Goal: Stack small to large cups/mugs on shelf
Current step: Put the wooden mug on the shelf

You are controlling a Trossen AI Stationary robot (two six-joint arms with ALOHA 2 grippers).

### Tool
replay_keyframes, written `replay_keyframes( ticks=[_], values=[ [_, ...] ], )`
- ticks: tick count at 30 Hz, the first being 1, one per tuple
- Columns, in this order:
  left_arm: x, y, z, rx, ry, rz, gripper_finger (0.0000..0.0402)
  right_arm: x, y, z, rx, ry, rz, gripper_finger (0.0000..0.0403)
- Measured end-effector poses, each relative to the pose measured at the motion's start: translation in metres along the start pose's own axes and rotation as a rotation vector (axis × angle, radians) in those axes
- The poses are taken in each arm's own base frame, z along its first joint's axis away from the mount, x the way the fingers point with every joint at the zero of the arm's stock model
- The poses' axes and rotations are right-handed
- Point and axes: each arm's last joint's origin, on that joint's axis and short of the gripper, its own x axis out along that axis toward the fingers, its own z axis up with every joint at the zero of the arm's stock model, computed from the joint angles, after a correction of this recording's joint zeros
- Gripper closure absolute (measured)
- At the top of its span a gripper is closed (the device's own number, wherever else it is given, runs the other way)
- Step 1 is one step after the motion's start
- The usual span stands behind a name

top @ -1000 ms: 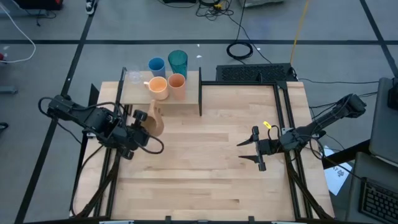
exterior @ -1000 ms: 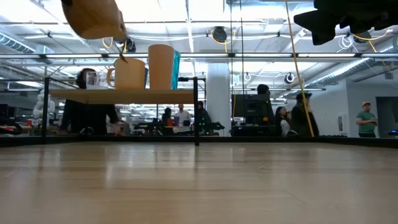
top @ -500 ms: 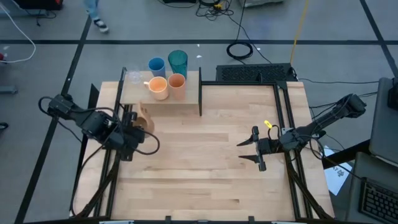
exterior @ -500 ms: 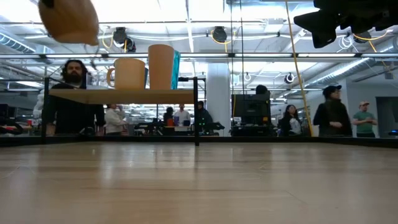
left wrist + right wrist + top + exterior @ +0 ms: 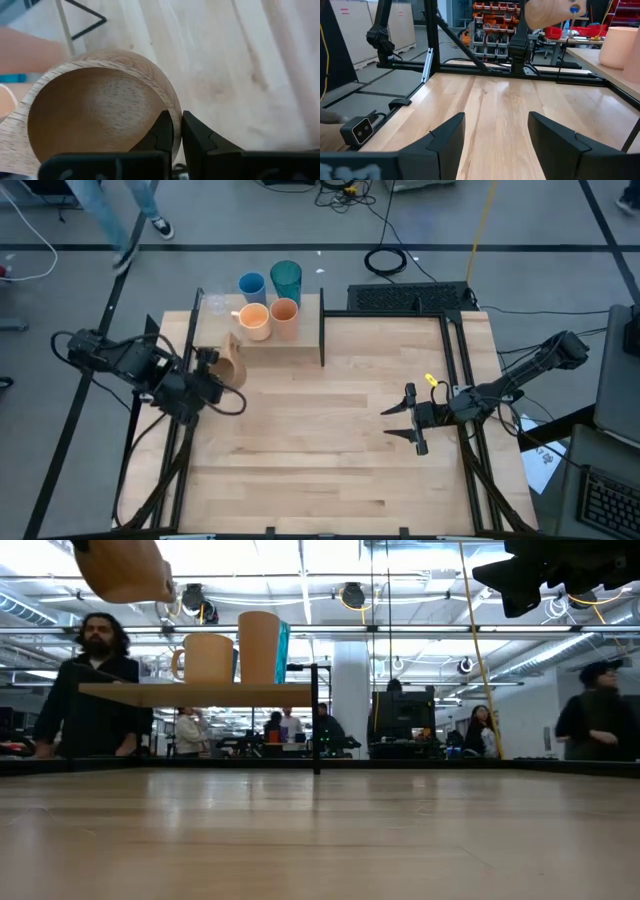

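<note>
Tool, left: you see its fingers clamped on the rim of the tan wooden mug, which it holds tilted in the air above the worktop, just in front of the shelf. Shelf: a raised light-wood board at the worktop's far left corner, carrying the teal tumbler, blue cup, orange cup and peach-orange mug, grouped close together. Tool, right: you find it waiting above the worktop's right side, its fingers spread apart and holding nothing. Background, low view: a person stands behind the shelf.
</note>
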Motion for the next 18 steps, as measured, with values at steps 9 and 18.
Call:
replay_keyframes(
  ticks=[9,18],
  values=[
    [0.006,0.024,-0.004,0.001,0.050,0.047,0.0384,0.000,0.000,0.000,0.009,0.000,0.000,0.0195],
    [0.010,0.044,-0.010,-0.032,0.097,0.075,0.0384,0.000,0.000,0.000,0.028,0.003,0.000,0.0195]
  ],
)
